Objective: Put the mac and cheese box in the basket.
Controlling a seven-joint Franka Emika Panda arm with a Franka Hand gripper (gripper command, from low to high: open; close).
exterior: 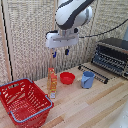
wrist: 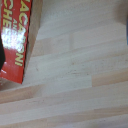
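My gripper (exterior: 61,51) hangs high above the table, its two dark blue-tipped fingers (exterior: 66,51) apart and empty. The mac and cheese carton (exterior: 51,82) stands upright on the wooden table well below it, an orange-yellow box with red marks, just to the exterior view's right of the basket. In the wrist view the carton (wrist: 15,40) shows as a red and yellow printed face at the picture's edge. The container, a red mesh basket (exterior: 22,102) with blue-grey rim handles, sits at the exterior view's lower left and holds nothing I can see.
A small red bowl (exterior: 67,78) and a blue cup (exterior: 88,79) stand to the exterior view's right of the carton. A toaster oven (exterior: 113,55) with its door folded down stands at the back right. A wicker screen lines the back.
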